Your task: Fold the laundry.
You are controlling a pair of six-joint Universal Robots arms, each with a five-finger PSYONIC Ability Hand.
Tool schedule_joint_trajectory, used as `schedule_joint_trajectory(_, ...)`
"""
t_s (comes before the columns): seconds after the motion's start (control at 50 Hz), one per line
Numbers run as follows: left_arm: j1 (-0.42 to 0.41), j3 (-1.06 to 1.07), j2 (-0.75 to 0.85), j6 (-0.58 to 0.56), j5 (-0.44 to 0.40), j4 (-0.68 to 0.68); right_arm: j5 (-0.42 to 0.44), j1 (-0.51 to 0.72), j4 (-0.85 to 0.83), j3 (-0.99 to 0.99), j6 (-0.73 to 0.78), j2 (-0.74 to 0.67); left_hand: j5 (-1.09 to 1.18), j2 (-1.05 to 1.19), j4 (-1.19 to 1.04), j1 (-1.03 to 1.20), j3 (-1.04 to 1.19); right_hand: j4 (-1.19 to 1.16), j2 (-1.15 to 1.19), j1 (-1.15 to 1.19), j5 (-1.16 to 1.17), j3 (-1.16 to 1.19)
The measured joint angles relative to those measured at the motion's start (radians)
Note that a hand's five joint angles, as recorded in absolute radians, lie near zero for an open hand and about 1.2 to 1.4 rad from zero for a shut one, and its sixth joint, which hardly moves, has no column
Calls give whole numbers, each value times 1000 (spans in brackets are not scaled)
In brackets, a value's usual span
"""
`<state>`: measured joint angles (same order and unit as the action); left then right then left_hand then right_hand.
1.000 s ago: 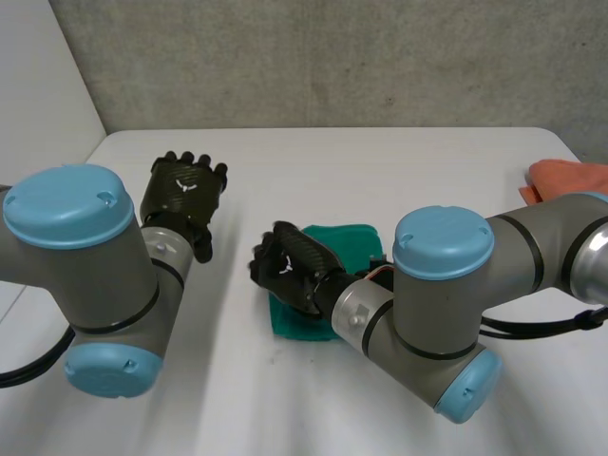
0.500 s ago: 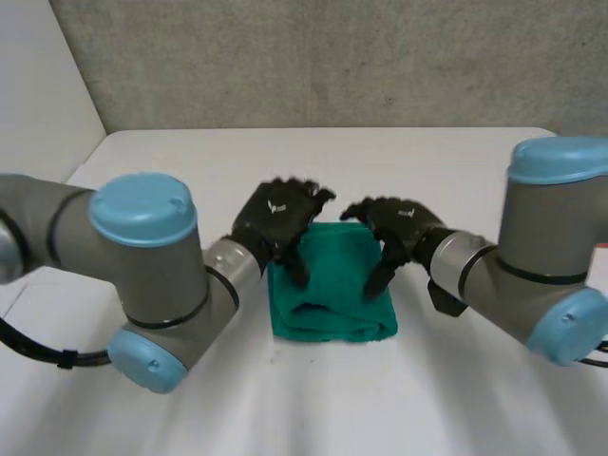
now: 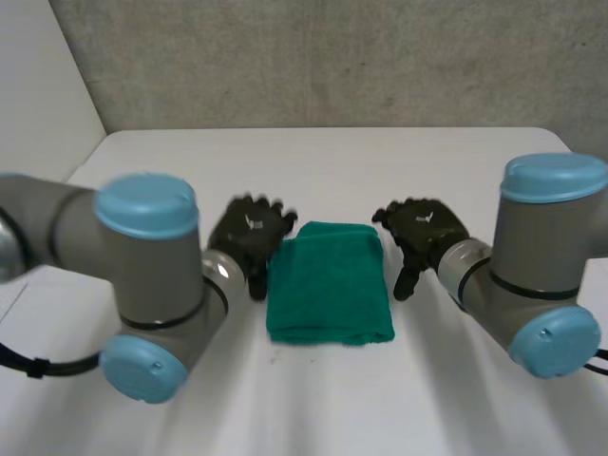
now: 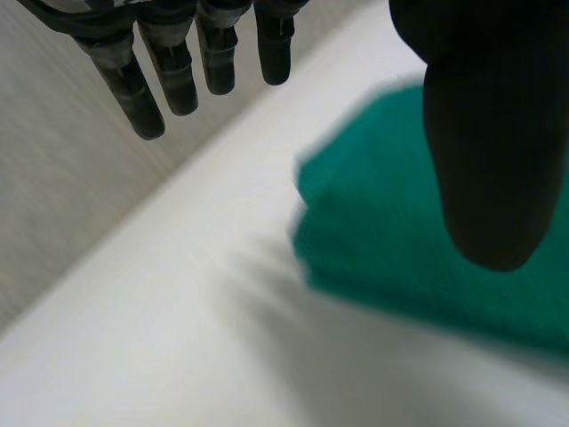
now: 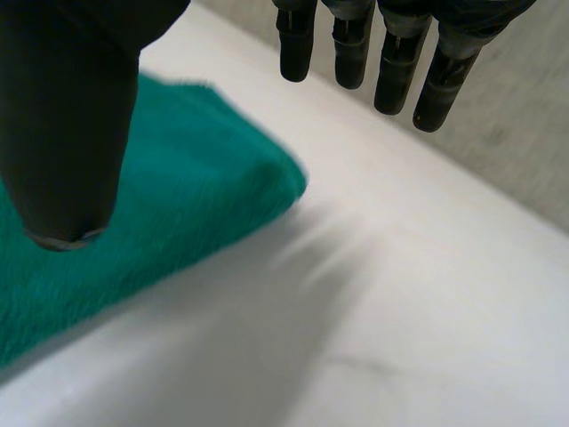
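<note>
Green towel (image 3: 329, 282) lies folded on the white surface (image 3: 323, 161). The left hand (image 3: 249, 231) and right hand (image 3: 425, 228) flank it, fingers straight, holding nothing.

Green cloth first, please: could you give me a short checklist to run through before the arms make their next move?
1. Green cloth lies as a compact folded rectangle on the table: ok.
2. Left hand is beside the cloth's edge, not on top of it: ok.
3. Right hand is beside the opposite edge, not on top of it: ok.
4. Left hand's fingers are straight and hold nothing: ok.
5. Right hand's fingers are straight and hold nothing: ok.
6. Folded layers line up evenly underneath: cannot tell.
</note>
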<state>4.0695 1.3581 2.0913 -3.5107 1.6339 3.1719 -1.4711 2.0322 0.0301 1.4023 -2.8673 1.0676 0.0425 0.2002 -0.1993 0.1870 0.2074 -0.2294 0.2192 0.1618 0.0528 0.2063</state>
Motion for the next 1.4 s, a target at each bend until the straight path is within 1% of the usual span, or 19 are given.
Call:
schedule_joint_trajectory(0.1, 5, -3, -139, 54, -38, 2, -14, 22, -35, 59, -5, 93, 0, 0, 0, 0, 0, 0, 0, 0, 0, 0)
schedule_joint_trajectory(0.16, 12, -7, -207, 78, -96, -8, -47, 52, -61, 95, -12, 129, 0, 0, 0, 0, 0, 0, 0, 0, 0, 0)
schedule_joint_trajectory(0.22, 23, -10, -244, 92, -155, -40, -94, 92, -77, 119, -22, 140, 0, 0, 0, 0, 0, 0, 0, 0, 0, 0)
schedule_joint_trajectory(0.28, 33, -14, -257, 102, -186, -71, -110, 107, -81, 126, -26, 140, 0, 0, 0, 0, 0, 0, 0, 0, 0, 0)
schedule_joint_trajectory(0.32, 47, -24, -263, 122, -218, -121, -161, 168, -91, 143, -41, 129, 0, 0, 0, 0, 0, 0, 0, 0, 0, 0)
schedule_joint_trajectory(0.36, 58, -36, -263, 144, -234, -159, -179, 206, -101, 150, -51, 106, 0, 0, 0, 0, 0, 0, 0, 0, 0, 0)
schedule_joint_trajectory(0.48, 86, -59, -255, 189, -254, -225, -196, 281, -152, 152, -69, 24, 0, 0, 0, 0, 0, 0, 0, 0, 0, 0)
schedule_joint_trajectory(0.62, 98, -63, -252, 200, -277, -252, -211, 310, -241, 138, -62, -81, 0, 0, 0, 0, 0, 0, 0, 4, 0, 3)
schedule_joint_trajectory(0.68, 99, -63, -252, 200, -281, -252, -222, 309, -287, 133, -52, -118, 0, 0, 0, 0, 0, -102, 107, 121, 98, 124)
schedule_joint_trajectory(0.72, 99, -62, -252, 200, -281, -252, -224, 308, -301, 131, -47, -128, 0, 0, 0, 0, 0, -119, 115, 134, 112, 141)
schedule_joint_trajectory(0.76, 99, -62, -252, 199, -282, -251, -225, 306, -320, 130, -38, -138, 0, 0, 0, 0, 0, -195, 194, 207, 183, 219)
schedule_joint_trajectory(0.78, 99, -61, -252, 199, -282, -250, -226, 305, -337, 129, -30, -145, 0, 0, 0, 0, 0, -272, 279, 273, 254, 296)
schedule_joint_trajectory(0.9, 99, -56, -253, 199, -282, -245, -222, 303, -382, 123, 7, -165, 0, 0, 0, 0, 0, -325, 335, 313, 296, 351)
schedule_joint_trajectory(1.04, 99, -52, -253, 200, -283, -243, -218, 302, -391, 117, 32, -175, 0, 0, 0, 0, 0, -327, 334, 312, 296, 352)
schedule_joint_trajectory(1.14, 99, -50, -254, 200, -283, -243, -218, 301, -380, 112, 31, -170, 0, 0, 0, 0, 0, -276, 293, 279, 264, 299)
schedule_joint_trajectory(1.16, 99, -50, -254, 200, -283, -243, -219, 298, -359, 111, 28, -158, 0, 0, 0, 0, 0, -149, 164, 169, 146, 172)
schedule_joint_trajectory(1.22, 99, -49, -254, 200, -283, -243, -220, 296, -330, 111, 24, -142, 0, 0, 0, 0, 0, -66, 98, 104, 66, 91)
schedule_joint_trajectory(1.3, 100, -48, -254, 199, -282, -244, -216, 289, -270, 114, 19, -116, 0, 0, 0, 0, 0, -52, 84, 86, 48, 65)
schedule_joint_trajectory(1.4, 100, -48, -254, 199, -282, -244, -214, 287, -249, 114, 18, -112, 0, 0, 0, 0, 0, -52, 84, 86, 48, 65)
